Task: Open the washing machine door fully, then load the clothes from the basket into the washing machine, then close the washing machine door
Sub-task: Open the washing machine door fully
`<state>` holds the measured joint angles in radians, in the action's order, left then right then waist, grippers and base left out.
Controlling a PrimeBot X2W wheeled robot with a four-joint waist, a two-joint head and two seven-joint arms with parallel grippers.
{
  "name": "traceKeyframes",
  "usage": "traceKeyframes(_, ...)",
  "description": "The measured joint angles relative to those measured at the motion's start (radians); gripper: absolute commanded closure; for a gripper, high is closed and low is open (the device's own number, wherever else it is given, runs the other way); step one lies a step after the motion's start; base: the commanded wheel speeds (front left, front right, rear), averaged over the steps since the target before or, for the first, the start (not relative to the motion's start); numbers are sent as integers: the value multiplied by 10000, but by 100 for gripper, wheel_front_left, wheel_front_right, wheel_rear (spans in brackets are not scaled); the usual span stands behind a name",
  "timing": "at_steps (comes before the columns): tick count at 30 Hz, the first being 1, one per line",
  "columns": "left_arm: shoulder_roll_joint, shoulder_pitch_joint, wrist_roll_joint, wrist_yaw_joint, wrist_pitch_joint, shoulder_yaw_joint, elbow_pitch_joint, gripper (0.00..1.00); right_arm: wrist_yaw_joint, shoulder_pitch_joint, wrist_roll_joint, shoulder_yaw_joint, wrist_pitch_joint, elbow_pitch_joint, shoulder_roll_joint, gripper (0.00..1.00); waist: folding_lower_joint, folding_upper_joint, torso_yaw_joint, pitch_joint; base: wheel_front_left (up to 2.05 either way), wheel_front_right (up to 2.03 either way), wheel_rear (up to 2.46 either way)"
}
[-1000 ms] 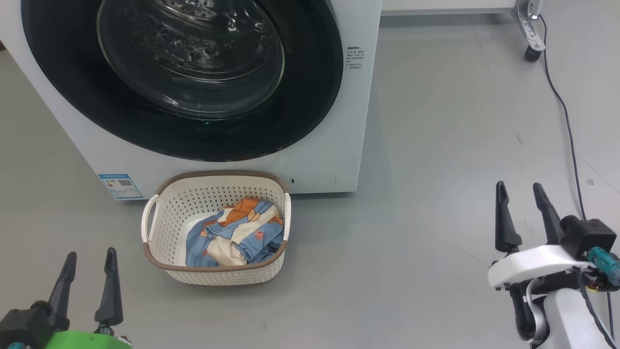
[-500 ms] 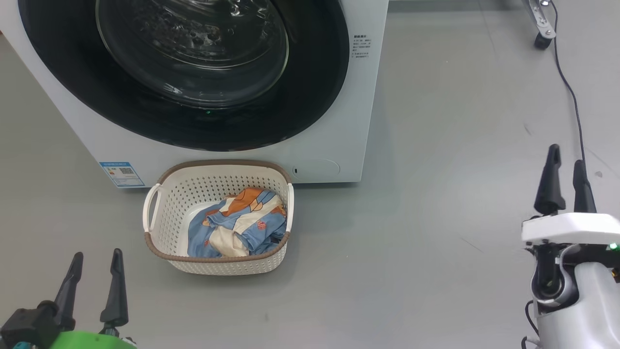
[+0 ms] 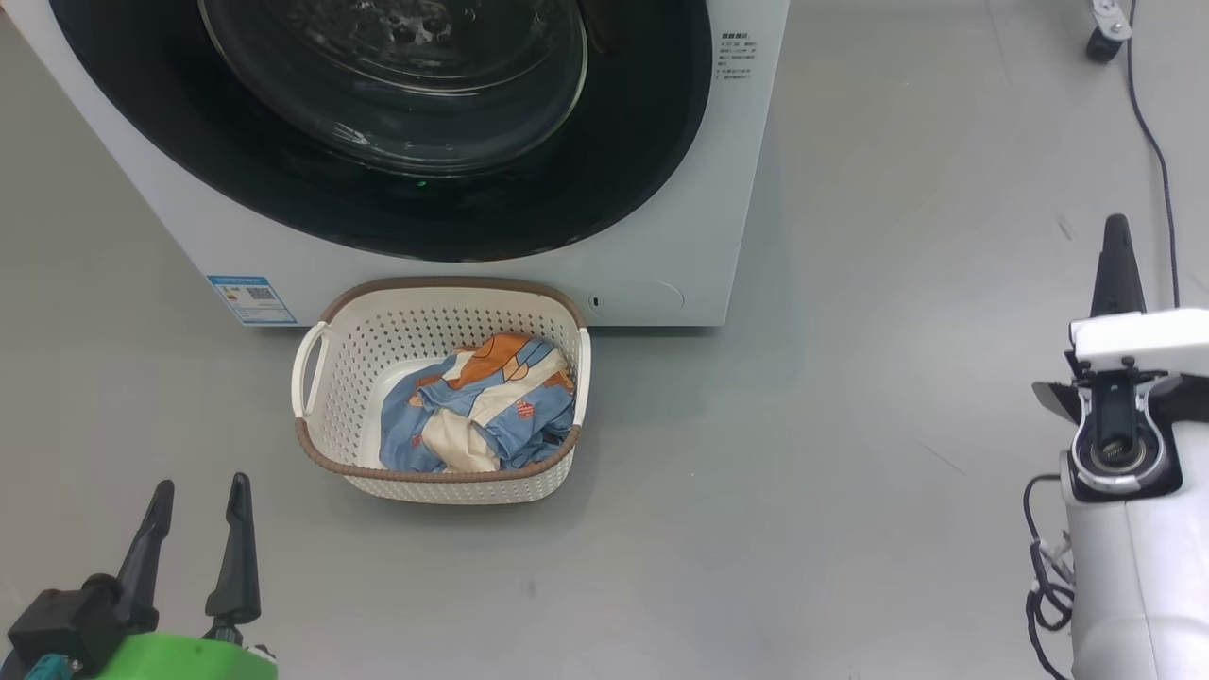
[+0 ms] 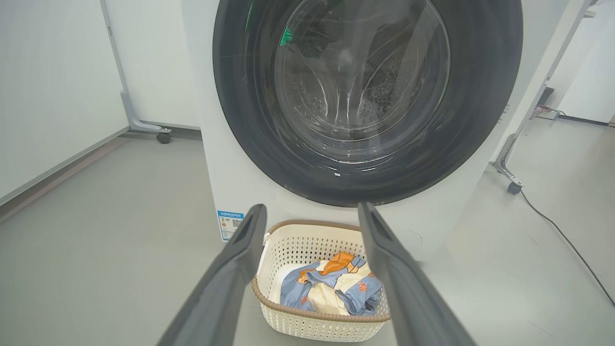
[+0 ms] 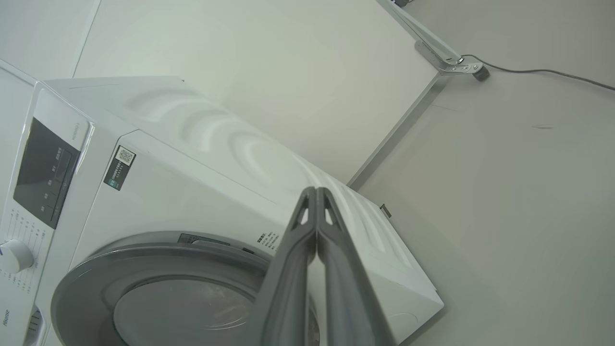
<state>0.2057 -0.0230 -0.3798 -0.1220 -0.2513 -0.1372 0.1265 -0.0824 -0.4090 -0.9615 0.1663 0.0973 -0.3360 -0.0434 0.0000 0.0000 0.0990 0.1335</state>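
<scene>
Head view: we see the big white front-loading washing machine (image 3: 718, 208) at 12 o'clock. Its large round door with the shiny black rim and clear glass middle (image 3: 642, 142) is shut flat against the front. At 6 o'clock from the door, the small cream plastic basket with holes and a brown rim (image 3: 378, 345) sits on the grey floor (image 3: 850, 397), close to the machine. The soft blue, orange and cream clothes (image 3: 482, 420) lie bunched inside the basket, on its 3 o'clock side. Our left gripper (image 3: 202, 484) is at 7 o'clock, with its fingers spread apart and nothing in them. Our right gripper (image 3: 1117, 227) is at 3 o'clock, well apart from the basket. In the right wrist view we see its two fingers pressed together with nothing between them.
</scene>
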Motion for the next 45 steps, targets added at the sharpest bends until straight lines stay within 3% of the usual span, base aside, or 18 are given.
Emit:
traceKeyframes(6, 0, -206, -4, 0, 0, -23, -29, 0, 148, -832, -1074, 75, -1220, -330, -31, 100, 0, 0, 130, 202, 0, 0, 0)
traceKeyframes(14, -2, -448, -4, 0, 0, -94, -234, 0, 658, -1795, -1864, 138, -2667, -428, -88, 100, 0, 0, 298, 512, 0, 0, 0)
traceKeyframes(26, -65, -788, -8, 0, -2, -98, -583, 0, 1436, -3471, -2755, 268, -4531, -25, -782, 100, 1, 0, 530, 1192, 0, 0, 0)
traceKeyframes(34, -159, -1198, -69, 0, -2, -263, -842, 0, 1653, -4828, -2961, 219, -5218, 512, -1122, 100, 0, 0, 703, 1778, 0, 0, 0)
traceKeyframes(45, -389, -1692, -171, 0, -2, -504, -1012, 0, 1912, -5858, -3068, -257, -5883, 587, -1114, 100, 1, 0, 1033, 2525, 0, 0, 0)
